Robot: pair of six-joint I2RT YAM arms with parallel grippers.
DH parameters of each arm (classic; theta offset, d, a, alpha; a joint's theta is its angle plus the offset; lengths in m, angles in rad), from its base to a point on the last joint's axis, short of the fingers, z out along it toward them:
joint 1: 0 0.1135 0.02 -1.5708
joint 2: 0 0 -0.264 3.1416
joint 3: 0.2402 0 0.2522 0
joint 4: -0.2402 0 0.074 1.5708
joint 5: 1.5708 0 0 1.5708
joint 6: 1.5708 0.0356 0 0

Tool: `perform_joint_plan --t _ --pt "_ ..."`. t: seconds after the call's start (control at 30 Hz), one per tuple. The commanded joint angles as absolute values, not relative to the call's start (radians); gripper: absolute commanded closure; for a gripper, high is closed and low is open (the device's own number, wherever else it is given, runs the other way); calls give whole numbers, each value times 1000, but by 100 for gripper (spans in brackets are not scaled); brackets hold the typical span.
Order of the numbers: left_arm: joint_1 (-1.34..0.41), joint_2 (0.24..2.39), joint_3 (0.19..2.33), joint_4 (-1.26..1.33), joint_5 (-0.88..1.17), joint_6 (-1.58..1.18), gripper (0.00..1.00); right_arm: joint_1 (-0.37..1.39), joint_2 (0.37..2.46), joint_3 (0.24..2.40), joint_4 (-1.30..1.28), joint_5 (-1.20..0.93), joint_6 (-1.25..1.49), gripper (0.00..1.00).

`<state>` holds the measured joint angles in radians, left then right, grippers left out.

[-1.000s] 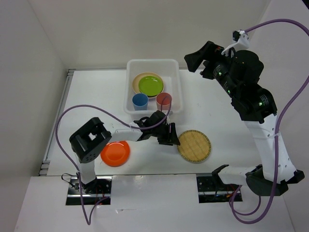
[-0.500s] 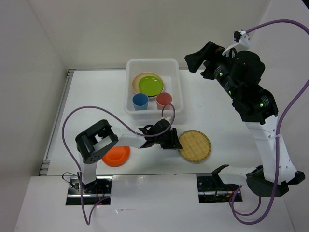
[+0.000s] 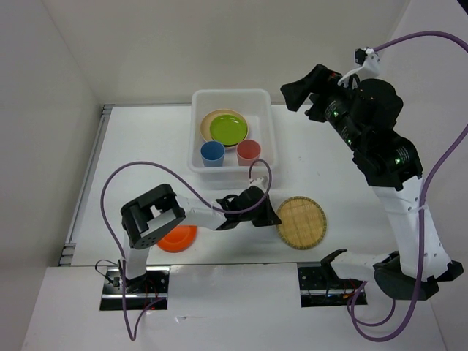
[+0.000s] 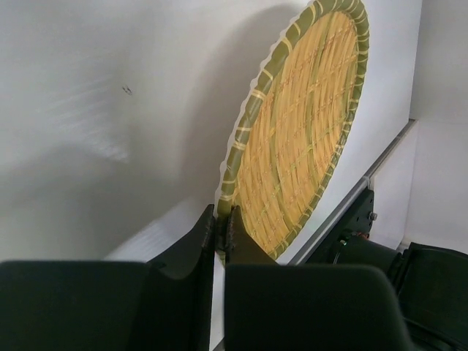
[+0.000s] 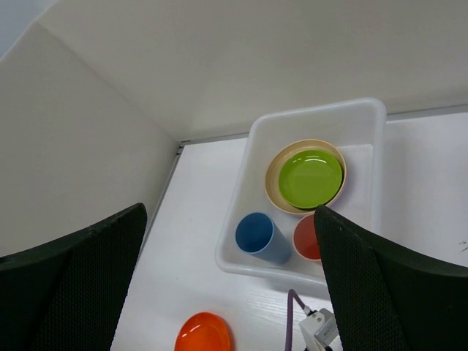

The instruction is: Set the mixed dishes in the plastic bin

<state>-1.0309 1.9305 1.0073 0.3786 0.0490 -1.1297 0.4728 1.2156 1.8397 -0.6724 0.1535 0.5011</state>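
The woven tan disc (image 3: pixel 302 222) lies on the table at the front, right of centre. My left gripper (image 3: pixel 272 217) is shut on its left rim; in the left wrist view the two fingers (image 4: pixel 221 232) pinch the disc's green edge (image 4: pixel 300 139). The plastic bin (image 3: pixel 232 93) at the back holds a lime green plate (image 3: pixel 228 129) on a pale yellow plate (image 3: pixel 208 121), a blue cup (image 3: pixel 212 153) and a pink-red cup (image 3: pixel 248 152). An orange plate (image 3: pixel 179 238) sits at the front left, partly under the left arm. My right gripper (image 3: pixel 298 91) hangs open, high above the bin's right side, holding nothing.
The right wrist view looks down on the bin (image 5: pixel 314 113), the cups (image 5: pixel 256 234) and the orange plate (image 5: pixel 205 333). White walls close in at the left and back. The left arm's purple cable (image 3: pixel 146 167) loops over the table's left half.
My left gripper slid right along the table to the disc and shut on its rim. The disc shifted slightly right. The right arm stayed still.
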Motion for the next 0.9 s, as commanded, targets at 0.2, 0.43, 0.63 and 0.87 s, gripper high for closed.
perform_joint_plan --t 0.2,0.43,0.63,0.87 --pt "-1046 1838 931 281 -55 -1060 100 468 1187 1877 -649 221 492 1" --pt "-1046 1623 920 195 -91 -1012 100 468 1187 1890 -660 252 483 1" --pt "-1046 1485 942 110 -109 -967 100 468 1187 1881 -650 261 483 1" --pt "-1046 1390 1015 26 -120 -890 100 468 1178 1881 -641 261 492 1"
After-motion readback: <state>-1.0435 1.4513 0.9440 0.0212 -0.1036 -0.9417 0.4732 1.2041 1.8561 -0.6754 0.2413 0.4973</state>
